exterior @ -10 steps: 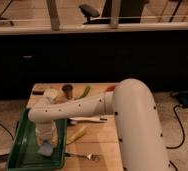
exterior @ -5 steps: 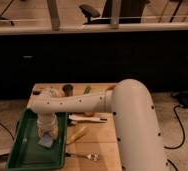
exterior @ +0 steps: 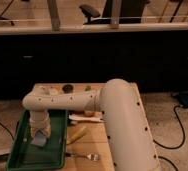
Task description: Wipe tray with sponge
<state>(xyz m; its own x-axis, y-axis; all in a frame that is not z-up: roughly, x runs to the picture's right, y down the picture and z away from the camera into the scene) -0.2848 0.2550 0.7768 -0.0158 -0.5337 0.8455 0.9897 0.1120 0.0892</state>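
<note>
The dark green tray (exterior: 22, 159) lies on the left part of the wooden table. The pale blue-grey sponge (exterior: 38, 139) rests on the tray floor near its middle. My gripper (exterior: 39, 132) points straight down from the white arm (exterior: 67, 101) and is shut on the sponge, pressing it to the tray. The arm's big white link (exterior: 124, 130) fills the right of the table and hides part of it.
A yellow elongated object (exterior: 77, 134) lies just right of the tray. A metal utensil (exterior: 86, 156) lies near the front edge and a white one (exterior: 84, 119) under the arm. Small items (exterior: 67, 89) stand at the table's back. A dark counter runs behind.
My gripper and the sponge have moved across the tray floor, from the front right part towards the left and a little back.
</note>
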